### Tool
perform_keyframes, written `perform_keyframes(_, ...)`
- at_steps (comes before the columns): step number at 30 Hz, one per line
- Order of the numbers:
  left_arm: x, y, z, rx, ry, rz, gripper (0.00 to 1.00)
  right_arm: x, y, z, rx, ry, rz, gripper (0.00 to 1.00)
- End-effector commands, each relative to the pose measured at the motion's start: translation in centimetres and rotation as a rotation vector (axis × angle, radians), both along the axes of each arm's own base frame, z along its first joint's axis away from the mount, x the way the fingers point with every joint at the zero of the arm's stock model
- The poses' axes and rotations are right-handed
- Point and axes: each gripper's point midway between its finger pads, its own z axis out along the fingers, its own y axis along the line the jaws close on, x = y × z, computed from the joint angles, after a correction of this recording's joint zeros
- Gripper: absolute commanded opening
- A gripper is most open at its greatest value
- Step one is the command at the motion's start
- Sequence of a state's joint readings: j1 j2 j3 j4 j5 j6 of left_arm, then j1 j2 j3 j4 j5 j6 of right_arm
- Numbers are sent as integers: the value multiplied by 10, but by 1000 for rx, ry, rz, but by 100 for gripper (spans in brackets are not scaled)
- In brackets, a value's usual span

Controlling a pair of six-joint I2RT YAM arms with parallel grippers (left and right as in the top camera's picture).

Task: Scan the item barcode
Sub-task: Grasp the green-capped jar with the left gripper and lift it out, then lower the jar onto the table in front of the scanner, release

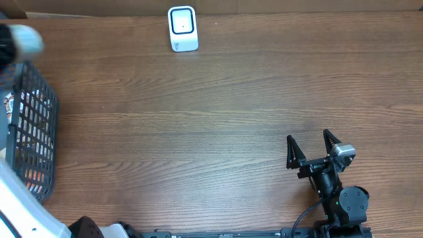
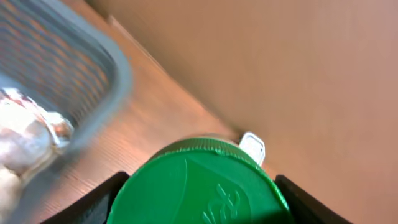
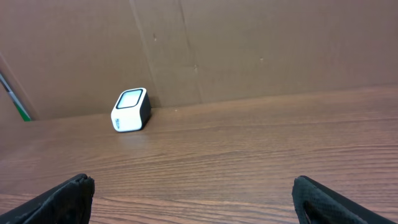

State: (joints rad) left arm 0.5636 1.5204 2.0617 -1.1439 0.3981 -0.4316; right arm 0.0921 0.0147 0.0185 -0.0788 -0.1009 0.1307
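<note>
Jaws of the right gripper (image 1: pixel 307 136) spread wide and empty, parked over the table (image 1: pixel 218 119) by the near edge, well apart from everything else; in its own wrist view, only dark fingertips (image 3: pixel 69 194) at the bottom corners and bare wood between. Further left and raised off the wood, left gripper (image 2: pixel 199 208) apparently clamped on the green-capped container (image 2: pixel 199 180): round cap filling the bottom of the left wrist view, a dark finger (image 2: pixel 93 202) close against each flank, embossed lettering across the top, body hidden underneath. Probably rigid moulded plastic, smooth and round, so more likely to twist or slide between flat pads than to crush; weight not to be judged, with the contents out of sight. Best taken across the cap's full width or just under its rim, leaving the side wall and any label bare, the barcode most likely there and none visible on the cap. Below and beside the container, grid basket (image 2: pixel 118 68) at the table's left end, blurred pale packaging (image 2: pixel 25 140) inside. In the overhead view, left arm a white blur at the left edge, container not to be made out. Farthest off, white scanner (image 1: pixel 183 28) at the far edge against the cardboard wall (image 3: pixel 280 50), pale window tilted upward, well apart from the held container. Judged next: carry across and turn the side wall toward that window.
</note>
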Motion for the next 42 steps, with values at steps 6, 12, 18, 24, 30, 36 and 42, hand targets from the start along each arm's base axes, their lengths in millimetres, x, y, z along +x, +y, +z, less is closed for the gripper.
perform_keyframes(6,24,-95,-57,106,253,-209,50,0,0,-1,4,-5,3,100)
perform_keyframes(12,41,-157,-114,148,438,-361,50,0,0,-1,4,-5,3,100)
perform_keyframes(18,54,-218,-187,159,649,-521,50,0,0,-1,4,-5,3,100)
perform_keyframes(24,53,-271,-260,190,839,-649,51,0,0,-1,4,-5,3,100)
perform_keyframes(30,48,-314,-326,253,970,-737,50,0,0,-1,4,-5,3,100)
perform_keyframes(36,60,-341,-369,312,964,-726,50,0,0,-1,4,-5,3,100)
perform_keyframes(42,66,-354,-379,320,936,-718,55,0,0,-1,4,-5,3,100)
